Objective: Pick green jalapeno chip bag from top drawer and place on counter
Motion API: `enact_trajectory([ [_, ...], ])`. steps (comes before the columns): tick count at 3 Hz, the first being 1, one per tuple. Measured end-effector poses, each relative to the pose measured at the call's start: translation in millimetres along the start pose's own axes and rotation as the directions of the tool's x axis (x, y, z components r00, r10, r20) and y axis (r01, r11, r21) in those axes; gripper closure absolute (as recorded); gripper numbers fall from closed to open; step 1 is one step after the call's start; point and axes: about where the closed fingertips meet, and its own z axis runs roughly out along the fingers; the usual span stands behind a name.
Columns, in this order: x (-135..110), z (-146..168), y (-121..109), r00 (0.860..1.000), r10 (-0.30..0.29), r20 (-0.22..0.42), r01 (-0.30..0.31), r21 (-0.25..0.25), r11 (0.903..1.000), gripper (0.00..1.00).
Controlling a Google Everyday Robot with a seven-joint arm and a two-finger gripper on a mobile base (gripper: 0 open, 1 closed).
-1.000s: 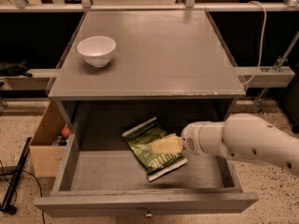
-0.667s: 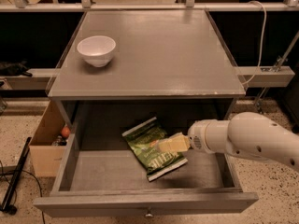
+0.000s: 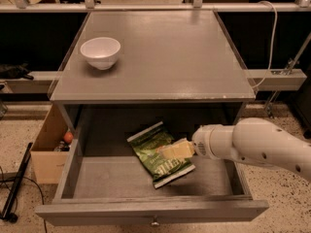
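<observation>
The green jalapeno chip bag (image 3: 156,154) lies askew inside the open top drawer (image 3: 146,210). The tool (image 3: 176,150) sits over the bag's right edge and hides it. Whether the tool is clamped on the bag cannot be told. The arm is cut off at right. A white bowl (image 3: 100,52) stands on the surface (image 3: 165,52) above.

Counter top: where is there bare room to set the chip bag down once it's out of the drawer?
The counter is bare from the white bowl across to its right edge, and along the front edge. Only the left part, around the bowl, is taken. The gripper is down in the top drawer at the green jalapeno chip bag.
</observation>
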Motion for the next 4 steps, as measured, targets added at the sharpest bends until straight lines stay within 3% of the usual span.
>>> enact_trajectory([
  [2,28,46,-4,1.0,0.021,0.004,-0.021,-0.059,0.998,0.0],
  [4,51,83,6,0.999,0.035,-0.033,-0.038,-0.094,0.9949,0.0],
])
